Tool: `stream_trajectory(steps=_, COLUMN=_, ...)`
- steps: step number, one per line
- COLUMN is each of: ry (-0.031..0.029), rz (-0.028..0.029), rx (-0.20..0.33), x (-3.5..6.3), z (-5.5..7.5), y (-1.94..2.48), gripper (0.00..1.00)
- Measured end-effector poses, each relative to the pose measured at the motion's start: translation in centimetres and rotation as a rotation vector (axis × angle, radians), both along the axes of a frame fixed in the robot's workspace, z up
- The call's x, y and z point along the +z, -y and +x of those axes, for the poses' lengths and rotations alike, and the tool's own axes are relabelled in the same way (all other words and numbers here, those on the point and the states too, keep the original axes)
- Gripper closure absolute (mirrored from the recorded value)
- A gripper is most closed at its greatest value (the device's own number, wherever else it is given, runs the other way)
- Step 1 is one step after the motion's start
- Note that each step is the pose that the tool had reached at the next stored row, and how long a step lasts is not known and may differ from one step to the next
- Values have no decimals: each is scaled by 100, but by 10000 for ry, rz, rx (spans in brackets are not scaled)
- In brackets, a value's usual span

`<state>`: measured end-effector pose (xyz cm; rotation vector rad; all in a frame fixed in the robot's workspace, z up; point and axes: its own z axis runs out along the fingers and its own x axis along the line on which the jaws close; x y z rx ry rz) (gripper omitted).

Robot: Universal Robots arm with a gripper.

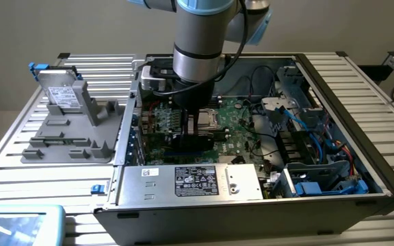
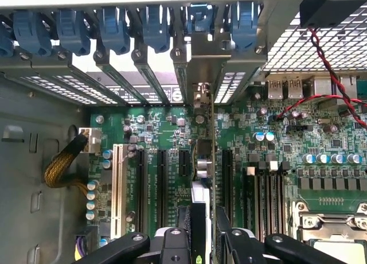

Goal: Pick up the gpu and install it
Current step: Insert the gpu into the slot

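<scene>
The gpu (image 2: 213, 155) shows edge-on in the wrist view as a thin upright card between the black expansion slots of the green motherboard (image 2: 166, 126). Its silver bracket (image 2: 202, 66) stands at the case's rear slot openings. My gripper (image 2: 206, 221) is shut on the card's near end, one black finger on each side. In the exterior view the gripper (image 1: 197, 134) reaches straight down into the open computer case (image 1: 361, 154), low over the motherboard (image 1: 235, 125). I cannot tell whether the card's lower edge sits in a slot.
A row of blue slot latches (image 2: 114, 26) lines the case's rear wall. Red and black wires (image 2: 332, 74) and a CPU socket (image 2: 338, 229) lie beside the slots. Outside the case, a grey fixture (image 1: 67, 138) holds a silver drive (image 1: 63, 95). The power supply (image 1: 197, 180) sits at the case's rear.
</scene>
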<state>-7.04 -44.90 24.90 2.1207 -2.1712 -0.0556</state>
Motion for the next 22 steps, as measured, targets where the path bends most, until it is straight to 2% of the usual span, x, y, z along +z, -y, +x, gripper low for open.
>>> stream_trajectory(steps=22, ry=0, rz=2, rx=5, x=-13, z=0, y=0, gripper=72)
